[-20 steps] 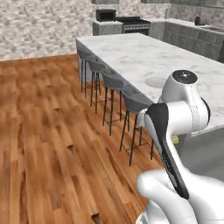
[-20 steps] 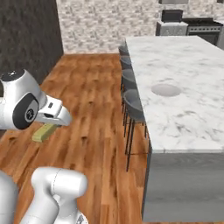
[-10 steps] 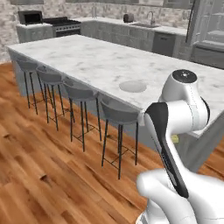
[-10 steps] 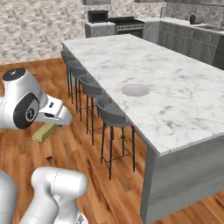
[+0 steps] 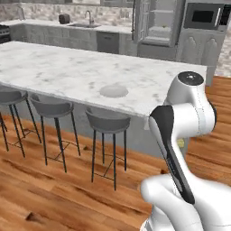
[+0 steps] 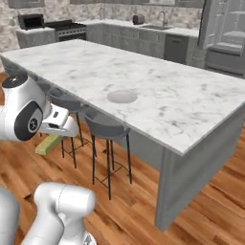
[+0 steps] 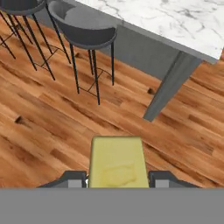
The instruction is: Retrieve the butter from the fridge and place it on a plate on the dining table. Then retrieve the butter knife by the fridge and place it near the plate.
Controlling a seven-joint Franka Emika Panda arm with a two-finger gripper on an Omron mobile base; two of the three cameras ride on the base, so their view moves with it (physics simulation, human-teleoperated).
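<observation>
My gripper (image 7: pixel 117 177) is shut on the butter (image 7: pixel 116 162), a small yellow stick that pokes forward between the two dark fingertips. From the right base view the butter (image 6: pixel 48 144) hangs low at my left, over the wood floor, short of the dining table (image 6: pixel 182 110). The round grey-white plate (image 5: pixel 113 91) (image 6: pixel 121 97) lies on the marble top (image 5: pixel 54 67) near its front edge. The grey fridge (image 5: pixel 158 22) (image 6: pixel 229 33) stands at the back right, behind the island. The butter knife is out of view.
Dark bar stools (image 5: pixel 107 122) (image 6: pixel 103 127) (image 7: pixel 83 22) line the island's near side, between me and the plate. The island's grey end panel (image 7: pixel 168 85) stands ahead of the hand. A back counter with a sink (image 5: pixel 81 27) and a stove (image 6: pixel 67 26) runs behind.
The whole scene has swung as the base drove and turned: the island now lies broadside ahead and the plate looks closer. The butter stays in the gripper.
</observation>
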